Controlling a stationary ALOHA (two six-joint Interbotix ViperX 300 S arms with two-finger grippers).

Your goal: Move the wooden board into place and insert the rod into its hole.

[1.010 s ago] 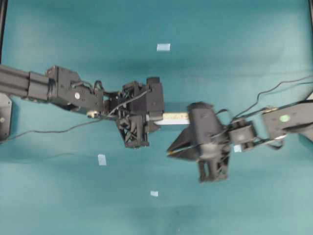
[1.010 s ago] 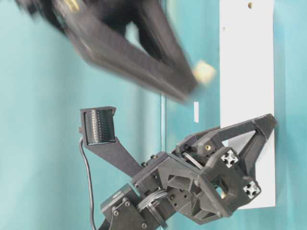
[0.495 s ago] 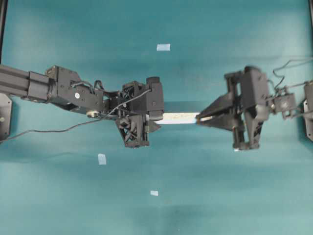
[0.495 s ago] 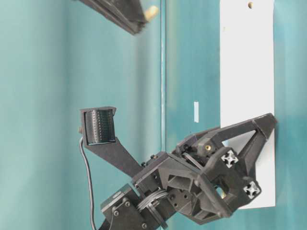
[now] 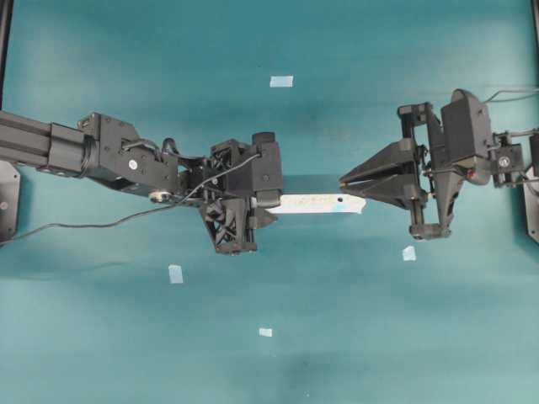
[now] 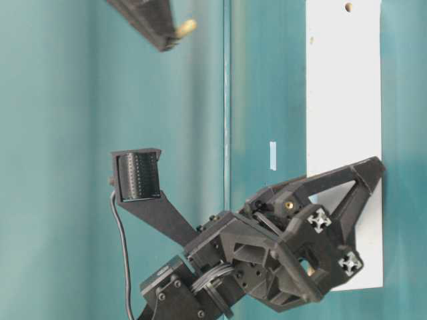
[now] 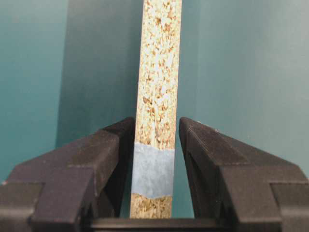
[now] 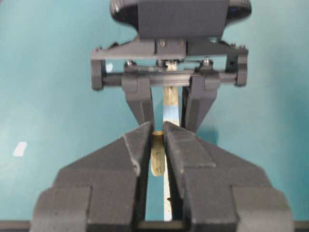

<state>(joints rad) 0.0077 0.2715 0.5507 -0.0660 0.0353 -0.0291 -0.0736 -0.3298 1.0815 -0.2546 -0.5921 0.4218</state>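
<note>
Left gripper (image 5: 268, 204) clamps the board (image 5: 320, 203) edge-up; right gripper (image 5: 345, 181), closed on the rod (image 8: 158, 157), seems just short of the hole (image 5: 338, 202); insertion remains

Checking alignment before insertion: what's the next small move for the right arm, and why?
Probably ease the right hand down and slightly forward, bringing the rod onto the hole. The rod is pinched at the fingertips and sits just short of the wooden board, off its hole end; the table-level view shows it raised. The left hand clamps the board partway along.
</note>
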